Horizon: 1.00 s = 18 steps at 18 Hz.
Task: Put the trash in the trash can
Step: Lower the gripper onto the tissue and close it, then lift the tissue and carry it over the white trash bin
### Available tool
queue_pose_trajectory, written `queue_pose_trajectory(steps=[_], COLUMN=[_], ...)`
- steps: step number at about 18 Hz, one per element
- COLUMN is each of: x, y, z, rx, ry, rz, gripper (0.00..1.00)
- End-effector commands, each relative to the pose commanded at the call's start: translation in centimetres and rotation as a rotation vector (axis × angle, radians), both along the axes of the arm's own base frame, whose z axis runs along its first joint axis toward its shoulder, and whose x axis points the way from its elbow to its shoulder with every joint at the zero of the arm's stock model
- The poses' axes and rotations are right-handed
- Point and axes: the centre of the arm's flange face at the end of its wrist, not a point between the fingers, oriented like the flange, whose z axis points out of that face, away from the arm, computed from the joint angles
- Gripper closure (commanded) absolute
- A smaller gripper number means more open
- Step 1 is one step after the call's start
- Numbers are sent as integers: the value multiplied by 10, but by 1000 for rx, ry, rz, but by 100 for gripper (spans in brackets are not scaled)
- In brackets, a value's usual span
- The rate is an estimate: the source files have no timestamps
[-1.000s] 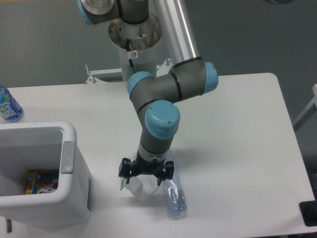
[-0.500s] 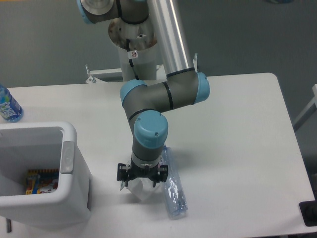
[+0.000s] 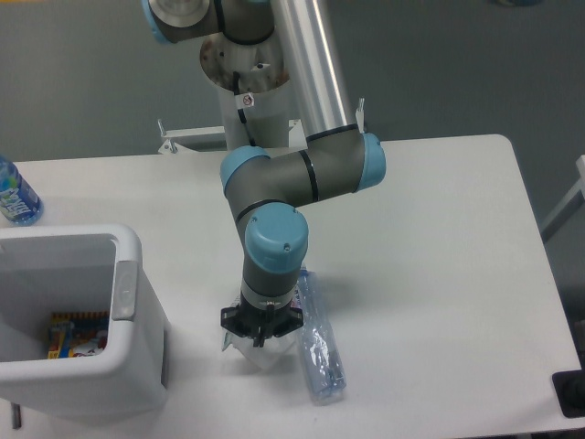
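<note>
Now that the jaws, spread wide half a second ago, have drawn in around the crumpled white paper wrapper (image 3: 258,351), the gripper (image 3: 260,335) appears clenched on it, though the wrapper still sits on the table (image 3: 439,274), touching the crushed clear plastic bottle (image 3: 320,347) at its side. That suggests the grasp is made and a lift comes next, toward the white trash can (image 3: 137,311) to the left. The blue-tinted water bottle (image 3: 14,194) stands well apart.

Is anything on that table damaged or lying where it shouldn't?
Yes: a crushed clear bottle lies flat near the front edge, and a crumpled white wrapper sits beside it under the gripper. Both are outside the white bin.
</note>
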Motion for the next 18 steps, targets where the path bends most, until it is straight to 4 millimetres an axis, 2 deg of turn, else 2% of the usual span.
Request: queue_pose_trajectory(steps=[4,10,14,18], x=[-3,-19,-27,-42], y=[4,13,7,0], z=[8,44,81,130], rx=[15,116,200,297], ry=[9,-10,-17,-10], rz=[0,5,13,48], gripper=[100,100,100,100])
